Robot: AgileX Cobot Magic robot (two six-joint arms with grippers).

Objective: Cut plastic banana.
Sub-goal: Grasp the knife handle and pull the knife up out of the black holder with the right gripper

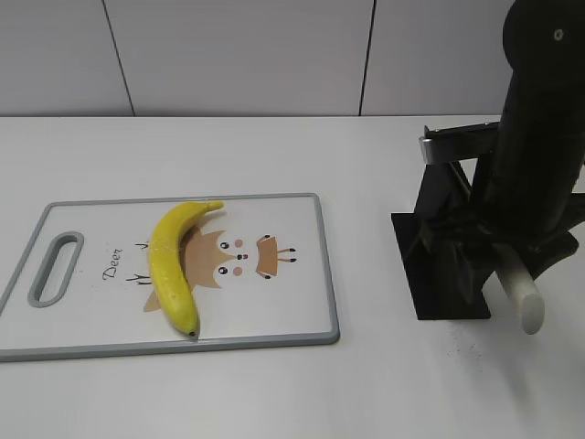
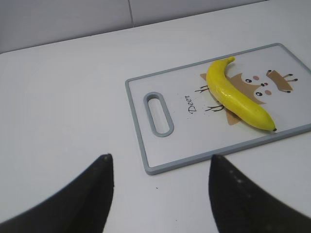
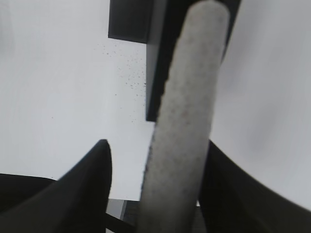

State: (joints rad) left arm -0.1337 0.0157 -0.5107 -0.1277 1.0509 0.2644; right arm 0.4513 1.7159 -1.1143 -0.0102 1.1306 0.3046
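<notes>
Plastic banana (image 1: 173, 265) lies on the grey-rimmed cutting board (image 1: 274, 320), over its printed deer figure, stem toward the back wall and dark tip at the board's near edge, well apart to the left of the right gripper (image 3: 155, 194). Right gripper sits at the black knife stand (image 1: 439, 265) on the white worktop (image 1: 274, 393), a pale speckled handle (image 3: 187, 111) between its fingers; they do not clamp it yet. Left gripper (image 2: 160, 194) hangs wide over bare worktop, holding nothing, board and banana ahead of it to the right.
</notes>
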